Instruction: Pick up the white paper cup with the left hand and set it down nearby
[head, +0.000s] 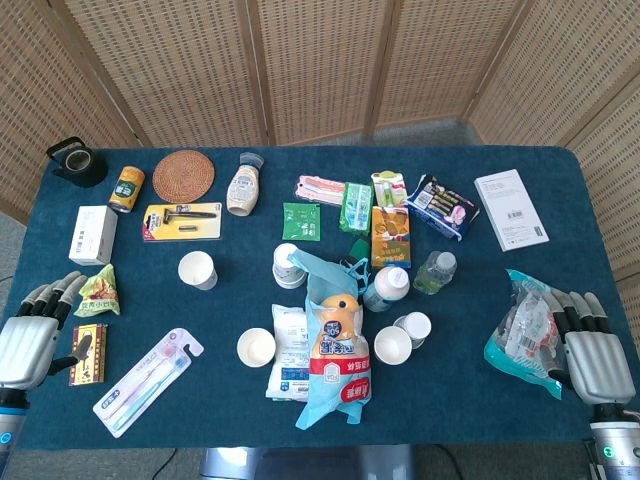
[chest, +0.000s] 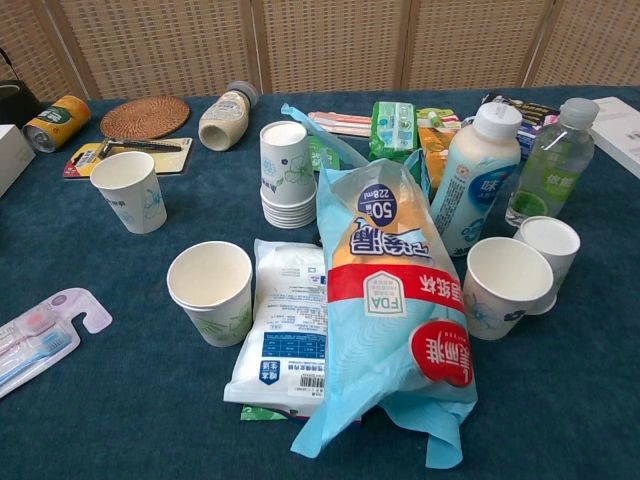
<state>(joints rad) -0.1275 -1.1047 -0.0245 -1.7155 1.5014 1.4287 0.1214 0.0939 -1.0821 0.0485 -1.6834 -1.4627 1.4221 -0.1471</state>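
At the surface's left edge, the left hand (head: 28, 340) rested empty, fingers spread.
Nearby white paper cup (head: 197, 269) looked light, crushable; a gentle mid-wall grip seemed best.

A white paper cup (chest: 211, 291) stands upright at the centre-left, mouth open, just beside a flat white pouch (chest: 285, 335) at its 3 o'clock. A blue plastic bag (chest: 392, 310) lies across the middle. Another cup (chest: 130, 190) stands at 10 o'clock, and a stack of cups (chest: 286, 172) at 12.
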